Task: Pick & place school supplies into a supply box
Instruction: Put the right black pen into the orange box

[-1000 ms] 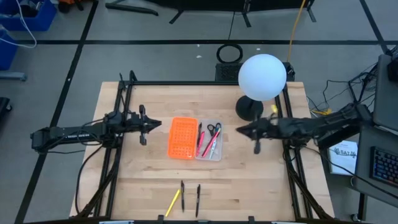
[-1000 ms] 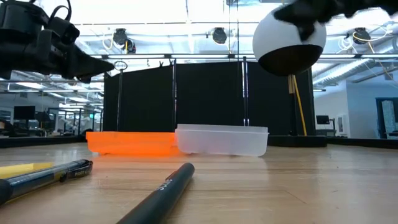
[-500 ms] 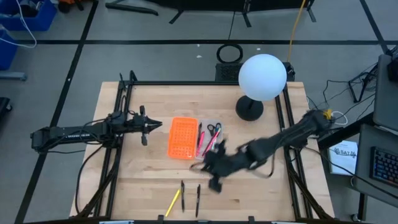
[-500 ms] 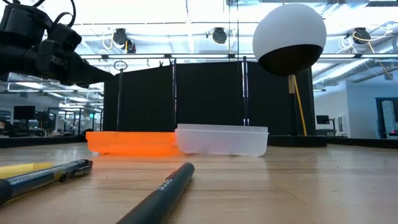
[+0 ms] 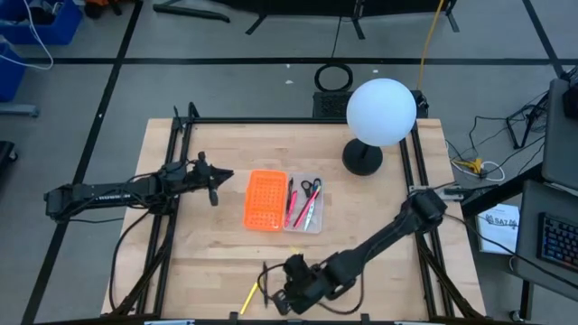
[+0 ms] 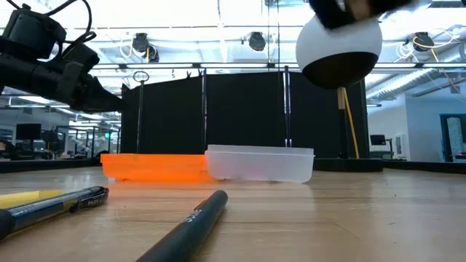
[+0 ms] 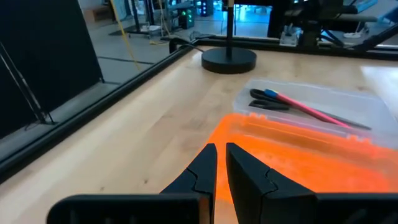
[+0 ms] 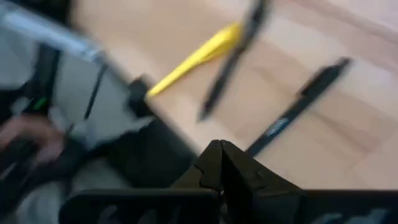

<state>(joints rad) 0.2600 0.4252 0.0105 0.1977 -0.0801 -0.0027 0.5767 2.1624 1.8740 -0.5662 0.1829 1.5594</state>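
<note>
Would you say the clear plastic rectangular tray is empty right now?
No, the high view shows the clear plastic tray holding black-handled scissors and pink pens.

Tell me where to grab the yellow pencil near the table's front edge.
Grip the yellow pencil at mid-length, coming straight down with fingers across its thin shaft. It lies flat and slanted, a black pen close beside its upper end, so stay toward the lower half. The right gripper is nearest.
</note>
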